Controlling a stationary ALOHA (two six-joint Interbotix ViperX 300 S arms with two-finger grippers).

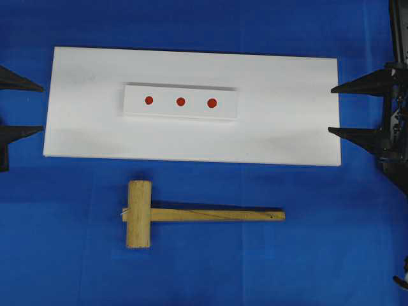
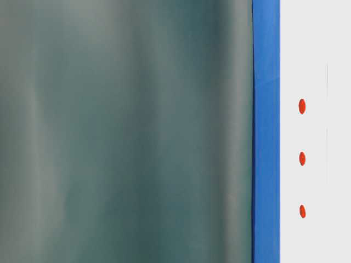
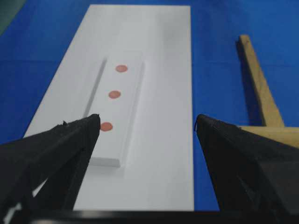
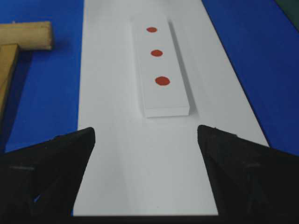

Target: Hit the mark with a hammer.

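Note:
The hammer (image 1: 191,215), a light wooden mallet, lies flat on the blue cloth in front of the white board, head to the left and handle pointing right. Its handle (image 3: 259,88) shows in the left wrist view and its head (image 4: 25,36) in the right wrist view. Three red marks (image 1: 180,101) sit in a row on a small white block (image 1: 164,102). My left gripper (image 1: 42,108) (image 3: 147,119) is open at the board's left end. At the board's right end my right gripper (image 1: 331,111) (image 4: 145,130) is open too. Neither holds anything.
The white block rests on a large flat white board (image 1: 287,127) lying on blue cloth (image 1: 331,255). In the table-level view a blurred grey-green backdrop (image 2: 126,131) fills most of the frame.

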